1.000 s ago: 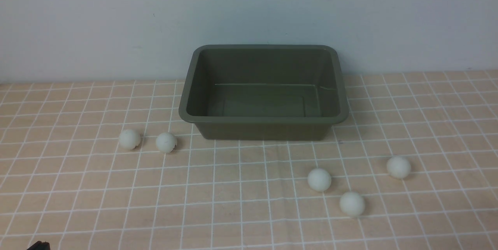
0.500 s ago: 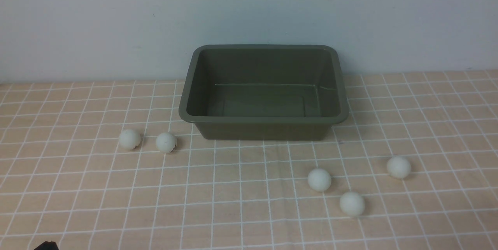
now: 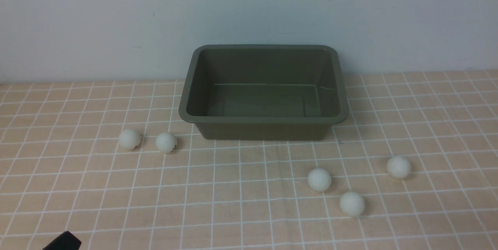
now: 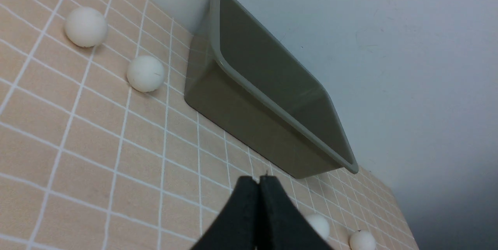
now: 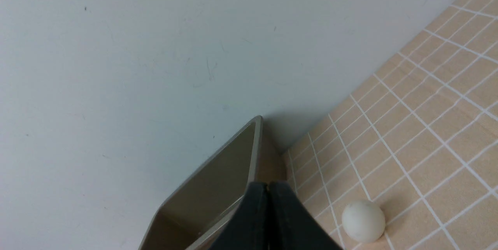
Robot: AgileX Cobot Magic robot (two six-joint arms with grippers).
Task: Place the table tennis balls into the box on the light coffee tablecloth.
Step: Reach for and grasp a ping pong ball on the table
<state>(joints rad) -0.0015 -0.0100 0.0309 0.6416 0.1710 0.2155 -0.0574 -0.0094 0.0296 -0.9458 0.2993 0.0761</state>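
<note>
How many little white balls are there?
5 balls: two sit side by side left of the box; three lie on the cloth in front of its right end. None is inside it, none looks hidden.

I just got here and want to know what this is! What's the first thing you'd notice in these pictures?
The big olive-green box stands out first, sitting in the middle toward the back of the checked tablecloth with nothing inside it. Next you'd spot five white balls on the cloth. Two lie side by side to the box's front left, and three are scattered to its front right.
</note>
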